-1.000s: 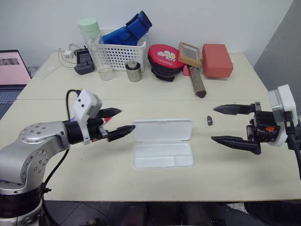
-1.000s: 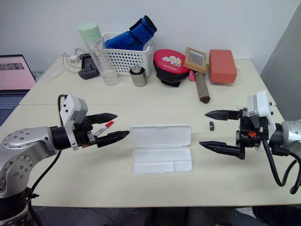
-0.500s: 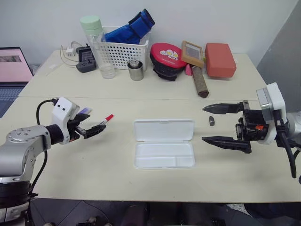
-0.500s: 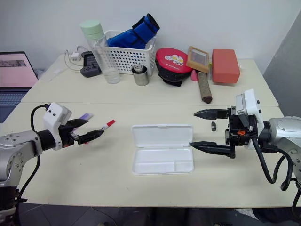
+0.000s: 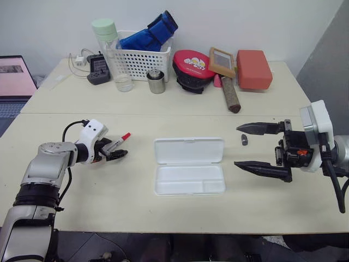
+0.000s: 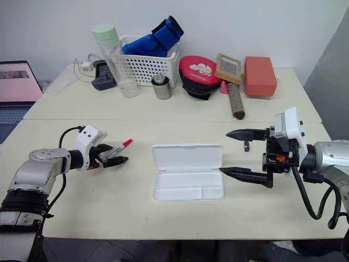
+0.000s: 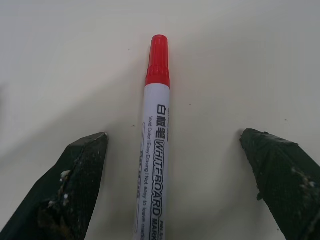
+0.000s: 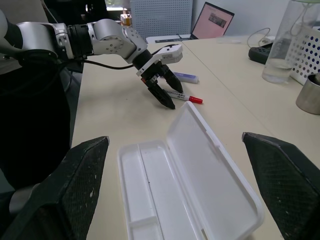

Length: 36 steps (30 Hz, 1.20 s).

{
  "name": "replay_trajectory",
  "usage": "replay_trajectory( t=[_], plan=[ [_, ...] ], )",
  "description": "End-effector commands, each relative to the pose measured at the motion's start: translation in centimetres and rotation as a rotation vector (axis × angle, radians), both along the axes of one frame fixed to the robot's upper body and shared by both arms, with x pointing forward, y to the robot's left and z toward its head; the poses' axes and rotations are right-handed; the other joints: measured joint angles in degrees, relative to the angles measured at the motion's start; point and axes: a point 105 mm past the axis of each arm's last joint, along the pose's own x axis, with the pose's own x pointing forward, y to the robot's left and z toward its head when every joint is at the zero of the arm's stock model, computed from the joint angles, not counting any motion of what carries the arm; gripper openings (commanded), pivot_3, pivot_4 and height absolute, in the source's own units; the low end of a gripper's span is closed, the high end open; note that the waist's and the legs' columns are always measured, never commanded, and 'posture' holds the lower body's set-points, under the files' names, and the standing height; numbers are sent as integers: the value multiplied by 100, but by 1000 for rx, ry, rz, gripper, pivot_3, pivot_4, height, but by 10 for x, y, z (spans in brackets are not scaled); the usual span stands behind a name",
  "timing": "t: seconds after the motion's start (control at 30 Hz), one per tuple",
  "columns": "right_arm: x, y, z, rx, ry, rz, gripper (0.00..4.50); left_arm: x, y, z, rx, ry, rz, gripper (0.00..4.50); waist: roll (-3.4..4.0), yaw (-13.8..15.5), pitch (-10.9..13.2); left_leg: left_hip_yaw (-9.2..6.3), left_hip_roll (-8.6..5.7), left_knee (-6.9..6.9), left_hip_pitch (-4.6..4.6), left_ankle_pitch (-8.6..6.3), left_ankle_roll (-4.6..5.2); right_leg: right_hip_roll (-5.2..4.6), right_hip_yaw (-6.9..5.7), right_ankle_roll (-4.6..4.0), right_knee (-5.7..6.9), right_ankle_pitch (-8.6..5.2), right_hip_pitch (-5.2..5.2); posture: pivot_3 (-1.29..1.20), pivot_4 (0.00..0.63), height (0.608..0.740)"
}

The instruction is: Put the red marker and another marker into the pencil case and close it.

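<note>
left pincer spread wide astride the red marker (lying flat), right pincer wide too.

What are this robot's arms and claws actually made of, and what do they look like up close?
Each arm is a chain of rounded silver-grey metal segments with black joints. At each wrist sits a white boxy housing, with a black cable looping out of it. The left gripper and right gripper both end in two long, tapering black fingers with a rough, textured surface. The right wrist also shows a small orange-red part.

The pencil case looks smooth white plastic, the red marker glossy plastic, the table matt.
</note>
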Motion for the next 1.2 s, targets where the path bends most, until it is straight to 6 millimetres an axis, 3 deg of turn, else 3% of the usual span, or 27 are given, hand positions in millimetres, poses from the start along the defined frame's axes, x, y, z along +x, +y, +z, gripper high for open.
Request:
replay_trajectory(
  t=[0.03,0.4,0.63,0.87,1.03,1.1,1.2],
  plan=[
    [-6,-1,11,-3,-51,-6,4500,-4,10,-24,78,83,10,3853,7,0,-5,1,0,0,2,0,0,0,0,0,0,0,1,0,150,740],
    [-7,-3,9,-3,-40,-12,4500,-13,6,-25,38,100,-16,1759,38,-30,-25,5,2,-2,22,-1,1,0,2,1,1,0,14,0,150,740],
    [-6,-4,9,-3,-37,-12,4500,-17,7,-15,28,72,-16,482,38,-70,-25,5,2,-2,21,-1,2,1,2,1,1,0,14,0,150,740],
    [-4,-4,8,-2,-36,-7,4500,-19,8,-15,22,57,-3,380,37,-128,-24,6,2,-3,21,-1,2,1,2,1,0,0,14,0,150,740],
    [-3,-7,10,-3,-44,-11,4500,-15,-19,35,-111,-53,-79,380,28,-128,-18,4,2,-2,14,-1,2,1,3,0,0,0,11,0,150,740],
    [-3,-10,12,-6,-50,-20,4500,-21,-46,65,-166,-118,-206,380,7,-127,-6,-6,3,1,2,0,1,2,0,0,0,0,4,0,150,740],
    [-3,-13,15,-8,-60,-36,4500,-40,-84,94,-210,-139,-386,380,1,-107,-3,-9,0,3,-9,0,0,1,-3,0,-5,0,-1,0,150,740]
  ],
)
